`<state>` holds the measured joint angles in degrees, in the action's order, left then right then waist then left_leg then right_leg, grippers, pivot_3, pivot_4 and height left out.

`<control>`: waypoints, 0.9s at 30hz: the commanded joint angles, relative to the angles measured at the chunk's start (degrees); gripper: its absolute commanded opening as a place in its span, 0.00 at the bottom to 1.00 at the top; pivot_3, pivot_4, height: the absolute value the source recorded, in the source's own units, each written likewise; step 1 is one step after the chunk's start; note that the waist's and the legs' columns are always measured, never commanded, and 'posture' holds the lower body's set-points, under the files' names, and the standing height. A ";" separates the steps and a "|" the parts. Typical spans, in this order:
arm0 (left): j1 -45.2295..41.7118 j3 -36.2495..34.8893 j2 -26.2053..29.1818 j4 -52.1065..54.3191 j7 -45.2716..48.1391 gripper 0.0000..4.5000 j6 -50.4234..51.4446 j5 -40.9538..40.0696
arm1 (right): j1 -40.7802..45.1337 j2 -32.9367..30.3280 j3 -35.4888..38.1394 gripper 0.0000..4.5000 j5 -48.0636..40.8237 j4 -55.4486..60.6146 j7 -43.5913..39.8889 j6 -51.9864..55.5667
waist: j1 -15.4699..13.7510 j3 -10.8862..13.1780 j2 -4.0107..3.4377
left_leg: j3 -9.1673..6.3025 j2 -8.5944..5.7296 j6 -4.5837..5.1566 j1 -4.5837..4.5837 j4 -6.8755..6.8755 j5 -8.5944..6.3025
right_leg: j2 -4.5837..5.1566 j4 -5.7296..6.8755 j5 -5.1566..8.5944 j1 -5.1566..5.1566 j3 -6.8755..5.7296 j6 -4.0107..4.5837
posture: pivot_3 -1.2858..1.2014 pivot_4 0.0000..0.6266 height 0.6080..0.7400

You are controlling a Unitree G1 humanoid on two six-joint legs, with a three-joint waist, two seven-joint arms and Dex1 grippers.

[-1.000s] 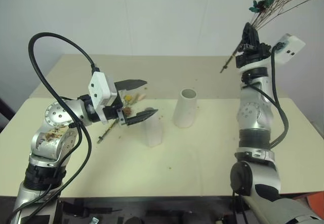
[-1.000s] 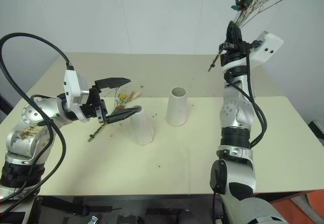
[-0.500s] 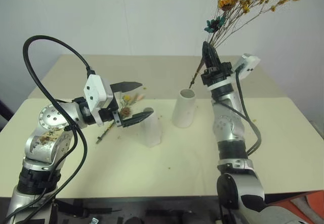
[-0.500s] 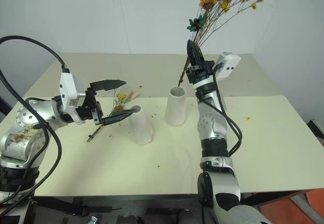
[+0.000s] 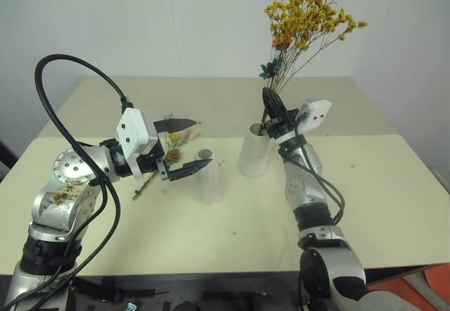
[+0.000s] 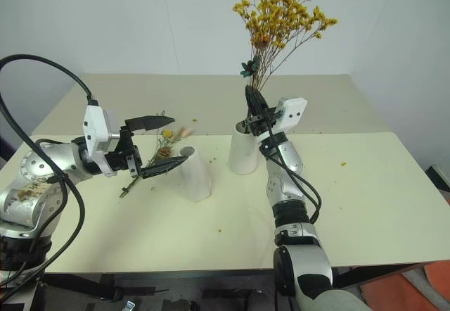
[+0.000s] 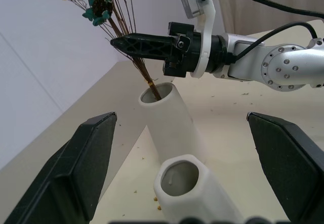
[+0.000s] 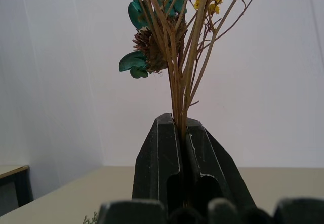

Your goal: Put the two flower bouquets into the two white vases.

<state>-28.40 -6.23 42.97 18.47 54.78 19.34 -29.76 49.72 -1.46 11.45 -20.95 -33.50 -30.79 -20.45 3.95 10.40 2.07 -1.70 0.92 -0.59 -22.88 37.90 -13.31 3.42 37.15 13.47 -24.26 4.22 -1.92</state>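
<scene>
We are seating the yellow bouquet [image 5: 309,12]: our right gripper [image 5: 270,104], jaws clamped on its stems, has the stem ends entering the wide vase [image 5: 254,150] mid-surface. Next (we judge) lower, then release. Left gripper [image 5: 181,148], jaws wide and empty, hovers by the slim vase [image 5: 210,177]; the thin sprig [image 5: 163,157] lies behind it.

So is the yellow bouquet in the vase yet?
Partly in: the yellow bouquet's stem ends sit inside the wide vase's mouth, while the shut right gripper holds the stems above the rim.
</scene>
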 commanded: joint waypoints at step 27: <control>0.50 -1.97 0.11 1.76 0.34 1.00 -1.51 0.05 | -9.59 -5.23 -3.43 1.00 3.74 15.23 6.03 8.75 | -0.03 0.00 0.00 | 0.00 -0.01 0.00 0.00 0.00 0.00 | 0.00 -0.01 0.00 0.00 0.00 0.00 | 0.52 0.24 1.00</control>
<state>-27.13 -7.71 42.99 19.36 55.16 18.92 -29.52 39.66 -6.03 6.80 -16.60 -21.86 -26.19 -12.76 3.93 10.40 2.07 -1.70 0.91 -0.59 -22.87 37.90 -13.31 3.42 37.14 13.47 -24.25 4.23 -1.92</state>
